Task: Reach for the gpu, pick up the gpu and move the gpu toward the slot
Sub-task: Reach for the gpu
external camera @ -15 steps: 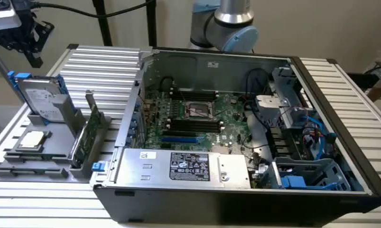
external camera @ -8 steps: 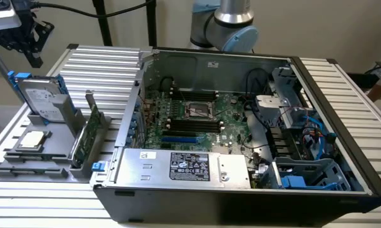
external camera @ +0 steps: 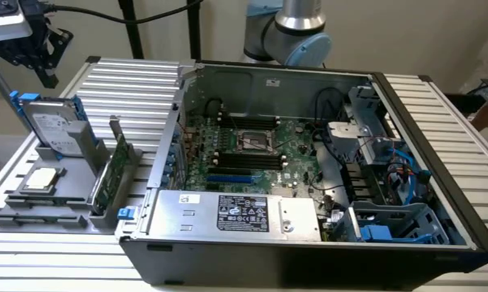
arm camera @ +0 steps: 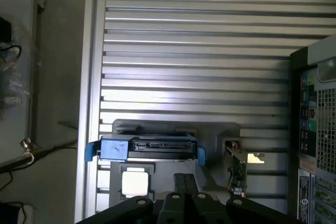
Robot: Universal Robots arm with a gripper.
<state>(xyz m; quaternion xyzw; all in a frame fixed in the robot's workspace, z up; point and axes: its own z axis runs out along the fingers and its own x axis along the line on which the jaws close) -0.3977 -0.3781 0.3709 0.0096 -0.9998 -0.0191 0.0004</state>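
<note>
A: How far along is the work?

B: At the very start, I judge. The gripper (external camera: 47, 78) hangs high above the table (external camera: 130, 79), near its far corner at the exterior view's left. In the wrist view its fingers (arm camera: 180, 184) are pressed together on nothing. The gpu (external camera: 112, 173) is untouched.

A: Where does the gpu sit?

B: It stands on edge in the grey holder (external camera: 65, 222), in the compartment nearest the computer case (external camera: 309, 261), with its metal bracket at the far end. The holder lies along the table's edge at the exterior view's left, just beside the case.

A: What else does the holder carry?

B: A hard drive (external camera: 53, 131) with blue rails stands in the far compartment. A square processor (external camera: 42, 178) lies flat in front of it.

A: And the case?

B: It is open, with the motherboard (external camera: 252, 152) bare and its blue slot (external camera: 231, 179) empty. Reaching, grasping and carrying are all left to do.
</note>
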